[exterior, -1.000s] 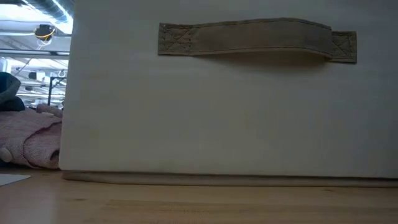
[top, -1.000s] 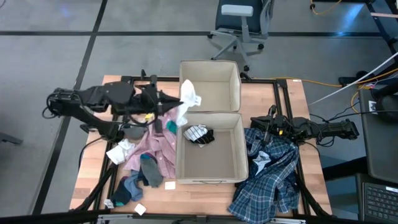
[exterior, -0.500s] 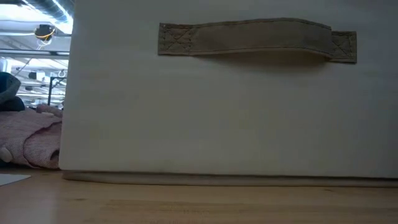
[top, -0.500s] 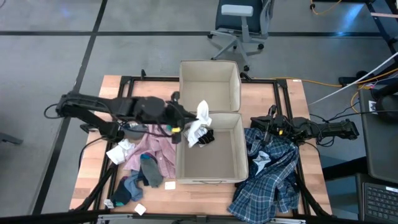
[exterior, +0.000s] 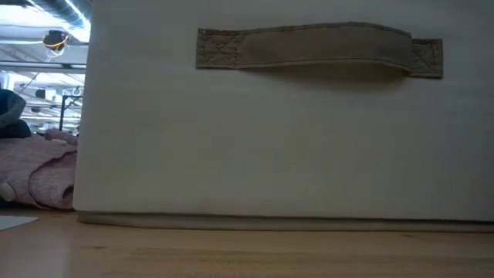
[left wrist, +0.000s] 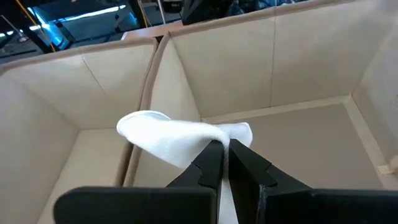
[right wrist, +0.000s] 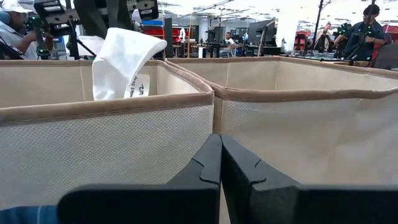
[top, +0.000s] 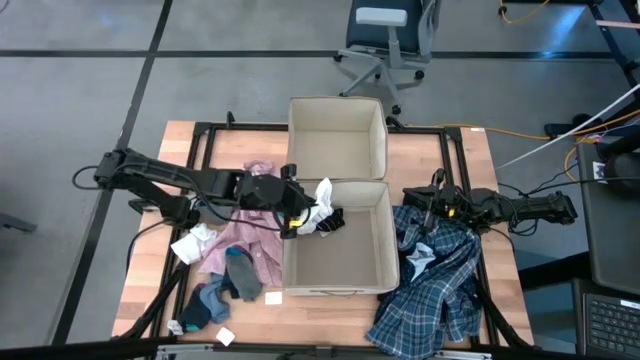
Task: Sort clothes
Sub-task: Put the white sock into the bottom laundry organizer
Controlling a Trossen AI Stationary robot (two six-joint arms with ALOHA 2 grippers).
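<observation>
White top [top: 321,196] hangs clamped in the left gripper [top: 298,207] just inside the near bin's [top: 385,270] nine-o'clock rim; right gripper [top: 413,199], fingers together, waits at three o'clock beside the plaid shirt [top: 440,280].

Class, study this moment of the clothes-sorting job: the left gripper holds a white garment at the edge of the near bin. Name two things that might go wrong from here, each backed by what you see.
1. The left gripper holds the white garment just inside the near bin's left wall; released here, it may drape over the rim or slip outside.
2. A black-and-white garment already lies just below; the hanging cloth could snag it and drag it along.
</observation>
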